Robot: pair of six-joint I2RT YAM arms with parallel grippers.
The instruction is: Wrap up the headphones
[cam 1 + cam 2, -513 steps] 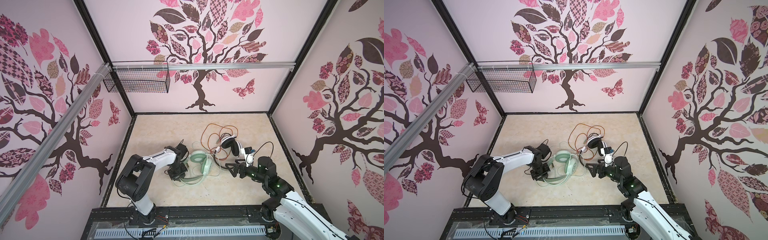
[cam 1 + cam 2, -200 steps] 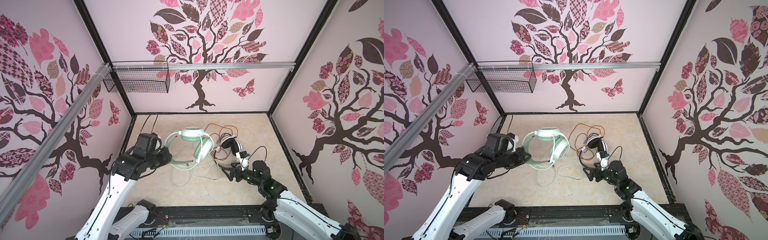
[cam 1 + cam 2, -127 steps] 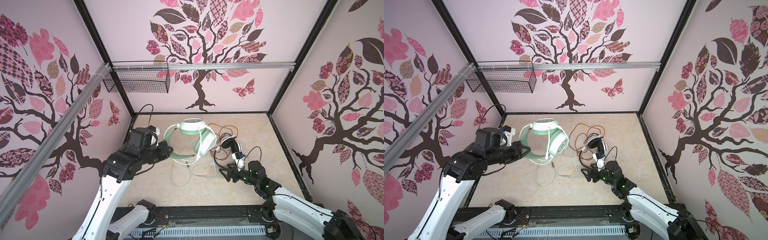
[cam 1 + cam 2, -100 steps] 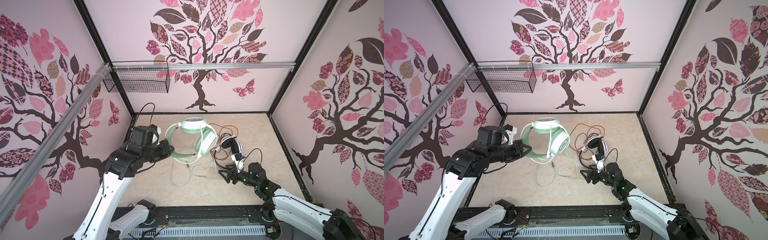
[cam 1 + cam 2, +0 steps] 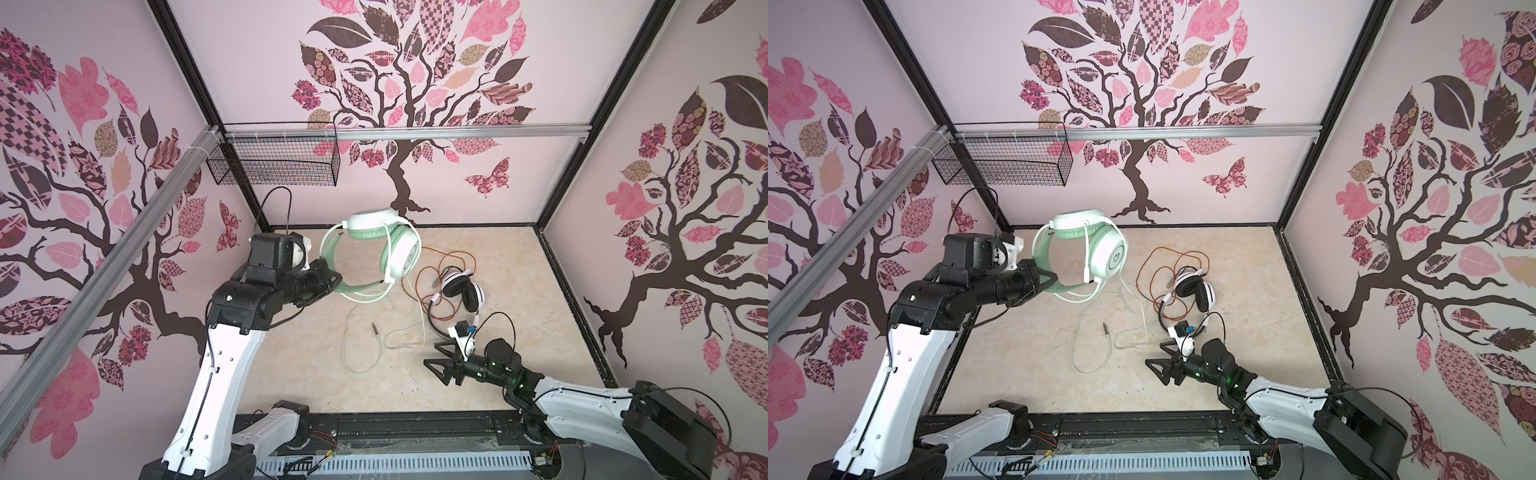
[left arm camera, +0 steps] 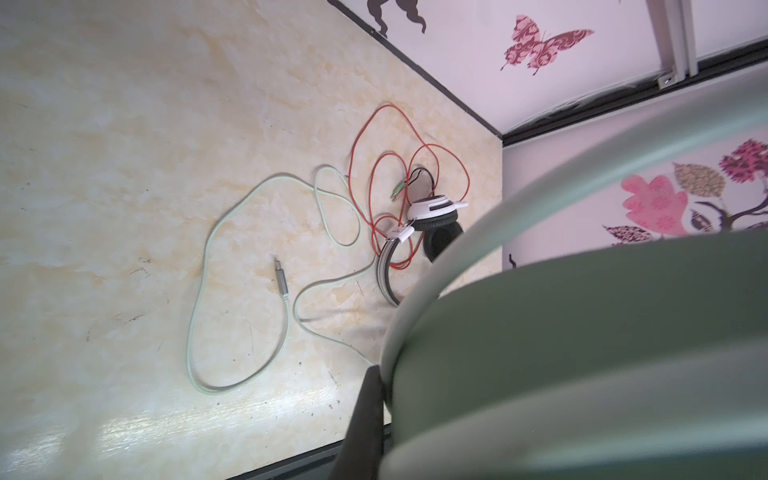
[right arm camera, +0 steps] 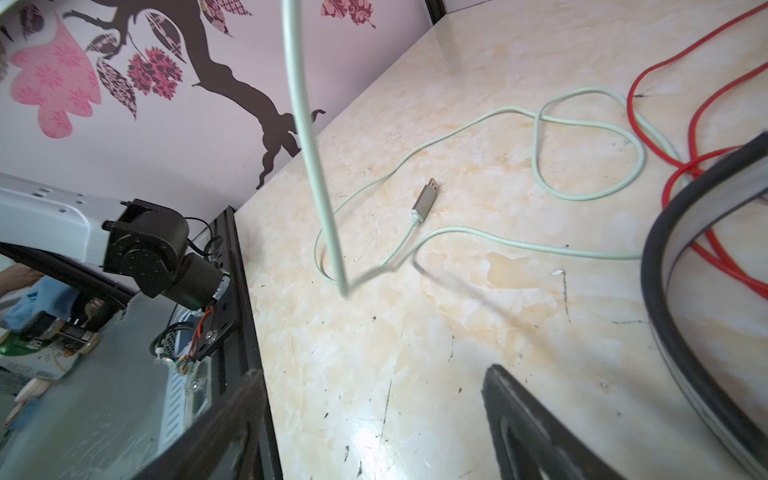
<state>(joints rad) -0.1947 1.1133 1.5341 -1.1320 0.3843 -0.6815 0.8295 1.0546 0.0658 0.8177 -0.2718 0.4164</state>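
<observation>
My left gripper (image 5: 332, 279) is shut on the headband of the mint-green and white headphones (image 5: 376, 249), holding them high above the table's back left. Their pale cord (image 5: 347, 332) hangs down and loops on the table, ending in a grey plug (image 5: 375, 329). The left wrist view shows one dark finger (image 6: 363, 419) against the green band. The white headphones with black pads (image 5: 461, 289) lie at the right amid their orange-red cord (image 5: 436, 266). Low over the front right of the table, my right gripper (image 5: 432, 354) is open and empty, short of the pale cord's loops.
A black wire basket (image 5: 274, 160) hangs on the back wall at the left, under an aluminium rail (image 5: 457, 132). Patterned walls close in three sides. A black frame rail (image 5: 415, 419) runs along the table's front edge.
My left arm has lifted the mint-green headphones higher and further back, pulling the cord up with them. My right gripper has slid left along the table's front, still open.
</observation>
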